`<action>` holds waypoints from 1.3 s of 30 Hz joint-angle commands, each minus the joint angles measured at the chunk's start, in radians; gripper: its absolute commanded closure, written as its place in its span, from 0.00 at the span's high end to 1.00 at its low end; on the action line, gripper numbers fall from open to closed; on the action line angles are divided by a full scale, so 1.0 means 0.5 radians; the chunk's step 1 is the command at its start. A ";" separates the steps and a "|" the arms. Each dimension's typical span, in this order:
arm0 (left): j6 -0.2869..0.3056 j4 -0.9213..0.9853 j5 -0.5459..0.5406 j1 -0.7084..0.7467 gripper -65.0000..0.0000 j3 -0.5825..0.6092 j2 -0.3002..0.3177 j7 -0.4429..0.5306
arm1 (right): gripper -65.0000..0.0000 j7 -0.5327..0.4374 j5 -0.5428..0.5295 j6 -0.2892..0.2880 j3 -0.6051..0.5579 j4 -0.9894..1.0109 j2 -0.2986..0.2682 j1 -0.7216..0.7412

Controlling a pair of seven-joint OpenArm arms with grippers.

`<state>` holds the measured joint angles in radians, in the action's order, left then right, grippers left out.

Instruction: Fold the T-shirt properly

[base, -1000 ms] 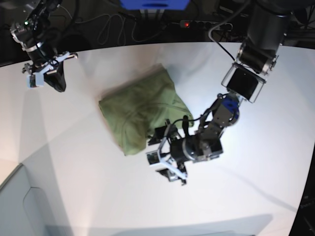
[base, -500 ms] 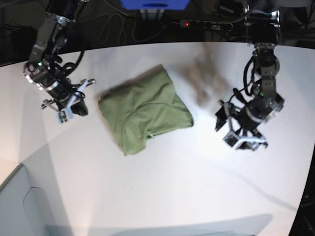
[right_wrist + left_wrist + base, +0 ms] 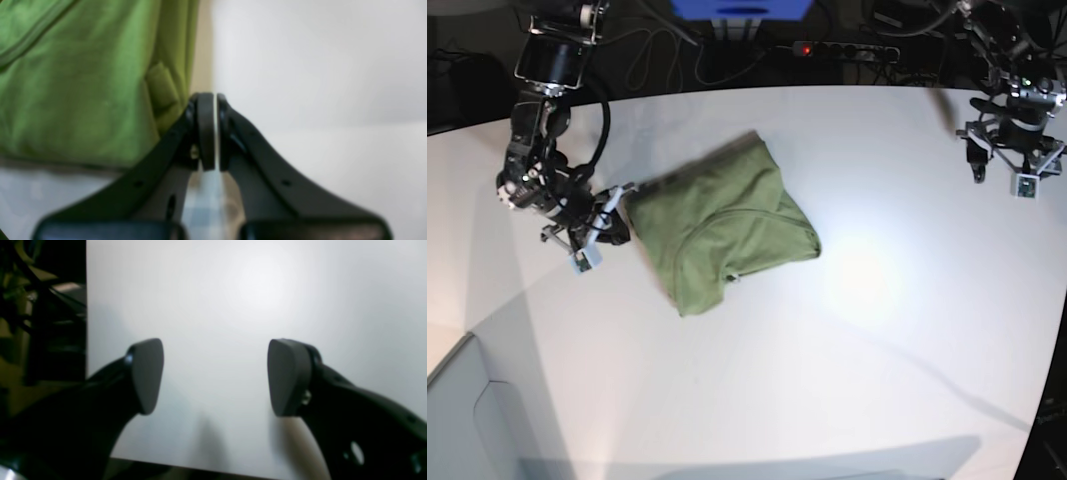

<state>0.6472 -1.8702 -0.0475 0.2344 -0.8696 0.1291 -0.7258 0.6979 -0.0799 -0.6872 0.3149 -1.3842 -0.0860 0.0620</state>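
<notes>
The olive-green T-shirt (image 3: 722,225) lies folded into a compact bundle on the white table (image 3: 847,340), left of centre. My right gripper (image 3: 614,226) is low at the shirt's left edge. In the right wrist view it (image 3: 215,130) is shut with nothing between the pads, and the shirt (image 3: 76,83) lies just to the left of the fingers. My left gripper (image 3: 999,168) is far from the shirt, at the table's back right. In the left wrist view it (image 3: 217,373) is open and empty over bare table.
A power strip (image 3: 837,48) with a red light and cables lies behind the table's back edge. A grey panel (image 3: 467,420) sits at the front left corner. In the left wrist view the table edge (image 3: 86,306) is close on the left.
My left arm has swung away from the shirt's front edge to the table's back right. My right arm has come down from the back left to the shirt's left edge.
</notes>
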 commanded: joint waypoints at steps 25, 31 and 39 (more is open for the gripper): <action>-0.010 -0.042 -0.361 0.536 0.43 -0.159 -0.131 0.032 | 0.00 -0.333 -0.041 -0.022 0.160 -0.563 0.002 -0.687; -0.019 -0.039 -0.361 0.729 0.00 -0.153 -0.272 0.032 | 0.00 -0.320 -0.041 -0.022 0.461 -0.876 0.109 -1.065; -0.019 0.231 -0.361 0.993 0.00 -0.128 -0.438 0.060 | 0.00 -0.329 -0.041 -0.022 0.731 -0.814 0.226 -1.626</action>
<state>0.6376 -1.7367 -0.2153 0.7193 -0.9291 -0.0990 -0.7113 0.5507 -0.0841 -0.6876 0.6769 -1.7760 0.0322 -0.7452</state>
